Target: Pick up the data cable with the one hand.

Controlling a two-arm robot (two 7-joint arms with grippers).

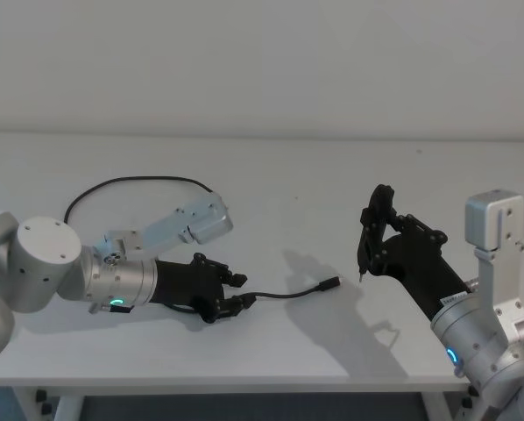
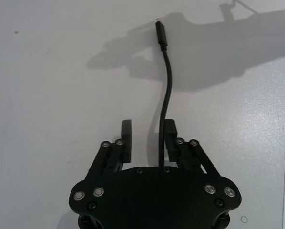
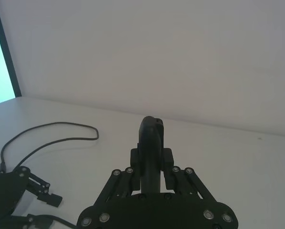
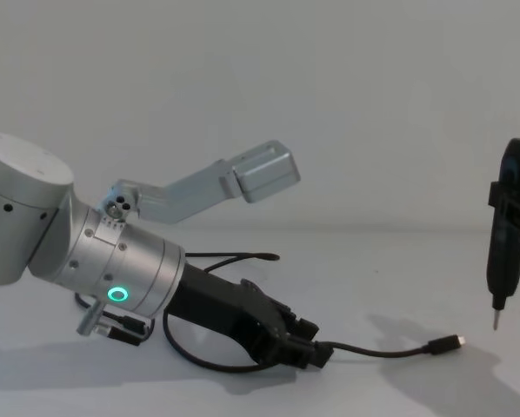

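Overhead and chest-level (data cable [image 1: 288,294] shared)

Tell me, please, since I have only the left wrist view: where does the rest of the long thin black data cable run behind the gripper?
Observer: In the head view, the long thin black data cable runs back past the black two-finger left gripper and arcs widely across the white table behind that arm.
Operator: Thank you. Is the other arm close to the plug?
Observer: The right gripper hangs above the table beyond the small black plug. It is shut on a slim dark tool whose thin pin tip points down, clear of the surface.
Operator: Is the cable lifted yet?
Observer: Not as far as the chest view shows: the plug end appears to lie on the table.
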